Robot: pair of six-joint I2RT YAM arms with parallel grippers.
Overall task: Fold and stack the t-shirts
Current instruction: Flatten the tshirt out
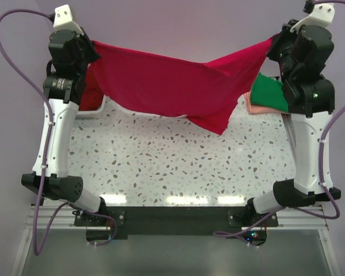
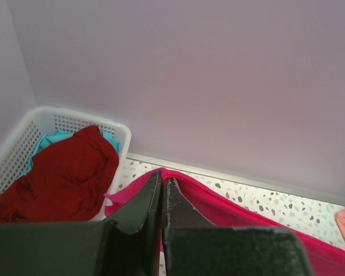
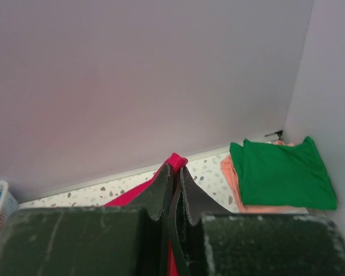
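A bright crimson-pink t-shirt (image 1: 172, 86) hangs stretched in the air between my two grippers, sagging in the middle above the table's far half. My left gripper (image 1: 92, 49) is shut on its left end; in the left wrist view the jaws (image 2: 162, 181) pinch the pink hem (image 2: 230, 207). My right gripper (image 1: 274, 41) is shut on its right end, with a pink tip (image 3: 177, 161) showing between the jaws. A folded green t-shirt (image 1: 268, 93) lies on a salmon-pink one (image 1: 254, 107) at the far right. A dark red t-shirt (image 2: 63, 175) and a teal one (image 2: 52, 139) lie in the basket.
A white slatted basket (image 2: 122, 138) stands at the far left corner, partly hidden behind my left arm in the top view (image 1: 98, 109). The speckled tabletop (image 1: 178, 167) runs to a back wall, with side walls close to both arms.
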